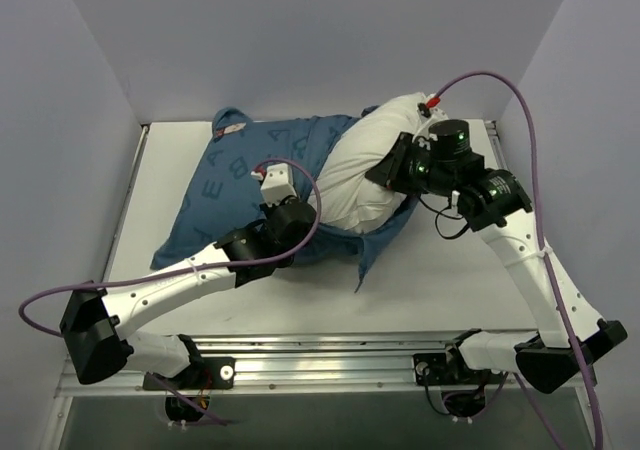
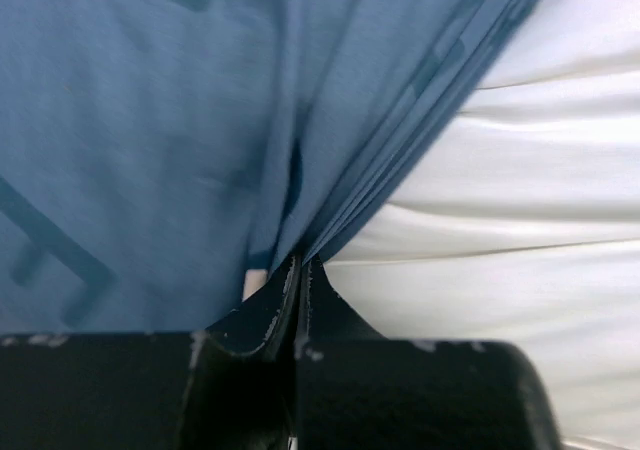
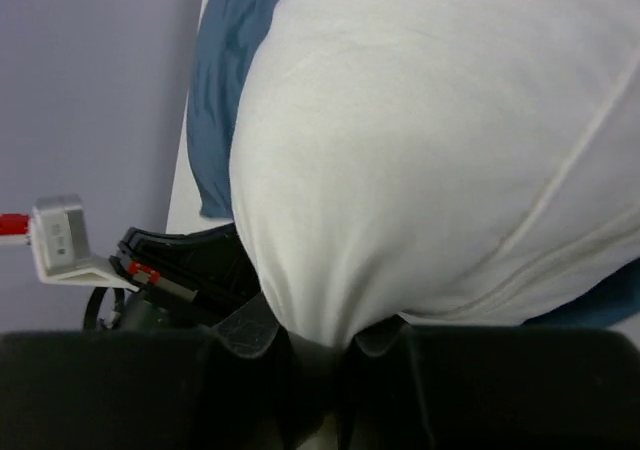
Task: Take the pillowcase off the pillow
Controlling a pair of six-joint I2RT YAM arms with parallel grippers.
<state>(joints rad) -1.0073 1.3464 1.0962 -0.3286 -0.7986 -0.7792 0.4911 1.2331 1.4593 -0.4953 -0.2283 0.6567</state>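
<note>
On the table (image 1: 440,290), left jaws pinch pillowcase (image 1: 225,185), right jaws pillow (image 1: 365,175).

Pillowcase (image 1: 235,185): dark-blue fabric with darker letter print, rumpled, lying left-centre on table (image 1: 440,270), bunched around pillow's left part, loose flap trailing toward near edge. Pillow (image 1: 365,160): plump, white, creased, right end bared, bulging; possibly raised off surface.

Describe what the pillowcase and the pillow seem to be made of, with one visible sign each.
The pillowcase: thin matte woven cloth, perhaps cotton; it gathers into fine soft folds. The pillow: smooth white fabric shell over soft filling, likely fibre; it bulges plumply and creases in broad wrinkles.
</note>
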